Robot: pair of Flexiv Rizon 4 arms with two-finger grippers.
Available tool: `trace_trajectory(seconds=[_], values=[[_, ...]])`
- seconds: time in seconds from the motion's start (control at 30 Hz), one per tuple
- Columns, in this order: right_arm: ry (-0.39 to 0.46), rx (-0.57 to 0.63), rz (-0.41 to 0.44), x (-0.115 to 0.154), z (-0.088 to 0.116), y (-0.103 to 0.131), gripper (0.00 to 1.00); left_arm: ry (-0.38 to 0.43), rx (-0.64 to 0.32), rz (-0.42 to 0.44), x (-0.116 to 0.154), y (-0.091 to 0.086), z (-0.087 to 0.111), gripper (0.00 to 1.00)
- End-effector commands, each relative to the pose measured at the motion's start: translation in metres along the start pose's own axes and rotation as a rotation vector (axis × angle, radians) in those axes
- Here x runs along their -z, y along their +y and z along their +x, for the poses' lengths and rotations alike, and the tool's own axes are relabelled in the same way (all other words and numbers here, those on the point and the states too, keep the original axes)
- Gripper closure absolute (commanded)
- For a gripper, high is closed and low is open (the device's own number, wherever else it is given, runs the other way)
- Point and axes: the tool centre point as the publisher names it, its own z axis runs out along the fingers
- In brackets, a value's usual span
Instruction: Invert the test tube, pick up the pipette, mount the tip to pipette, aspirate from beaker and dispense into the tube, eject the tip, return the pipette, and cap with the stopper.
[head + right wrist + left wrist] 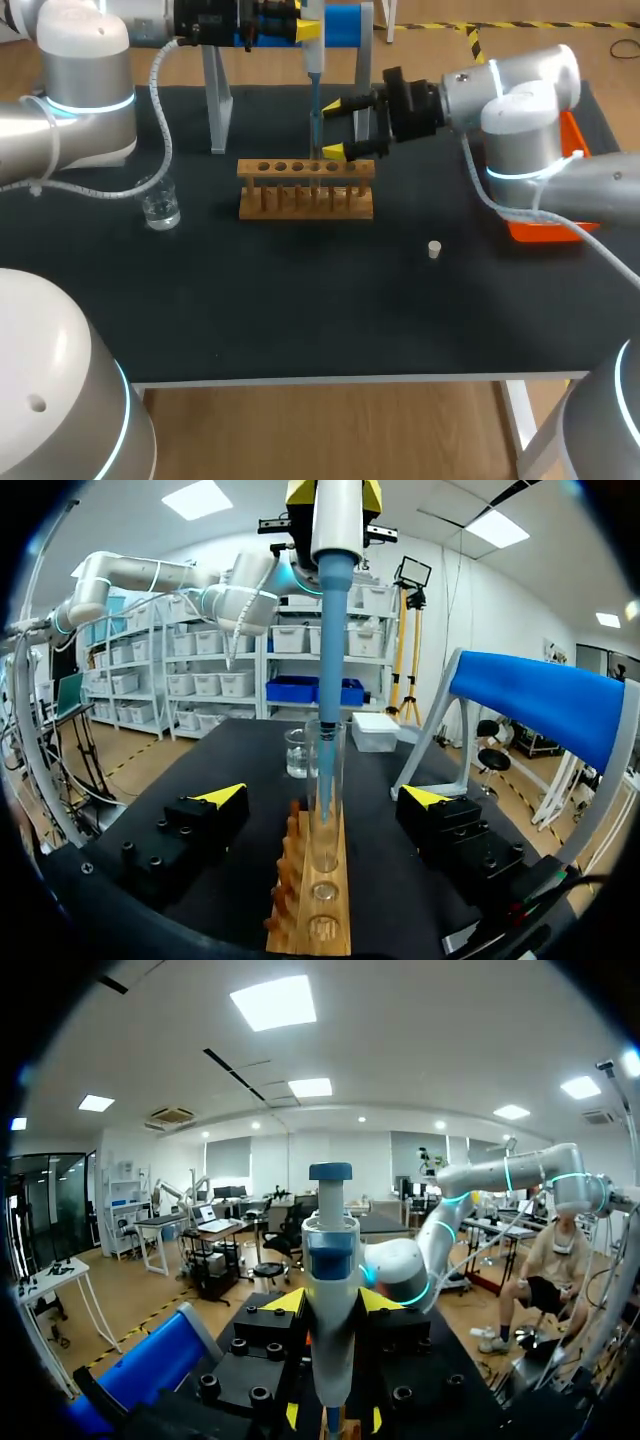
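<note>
As I judge it, the step in hand is the dispensing into the tube. The left gripper (331, 1305) is closed on the pipette (330, 1250), one finger on each side of its white body, and holds it upright above the wooden rack (305, 205). The blue tip (330, 630) reaches down inside the test tube (339, 780), which stands upright in one hole of the rack. The right gripper (335, 128) is open. Its two fingers stand on either side of the tube, without touching it, and hold nothing. The beaker (160, 205) is on the table on the left arm's side, well apart from the rack. The small stopper (434, 249) lies alone on the table, on the right arm's side.

To do this step well, I think the pipette should be kept vertical and centred in the tube, so that the tip does not push on the glass wall and tilt it. The plunger should go down slowly and completely, and then the pipette should rise straight up until the tip is free of the mouth. I cannot tell whether liquid is already in the tube, so the level is not a guide here
</note>
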Motion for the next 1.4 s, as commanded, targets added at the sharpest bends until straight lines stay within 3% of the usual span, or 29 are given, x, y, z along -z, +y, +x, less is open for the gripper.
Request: trace_trajectory(seconds=[0.03, 0.33, 0.93, 1.4], values=[[0.012, -0.005, 0.008, -0.01, -0.007, 0.0, 0.0, 0.003, 0.001, -0.003, 0.0, -0.001, -0.001, 1.0], [-0.001, -0.015, 0.042, -0.02, -0.005, 0.001, 0.0, 0.003, 0.001, -0.003, 0.0, -0.001, -0.001, 1.0], [-0.038, -0.006, 0.192, -0.037, -0.002, 0.004, 0.0, 0.003, 0.001, -0.003, 0.0, -0.001, -0.001, 1.0], [-0.063, -0.012, 0.221, -0.04, -0.003, -0.006, 0.0, 0.003, 0.001, -0.003, 0.0, -0.001, -0.001, 1.0]])
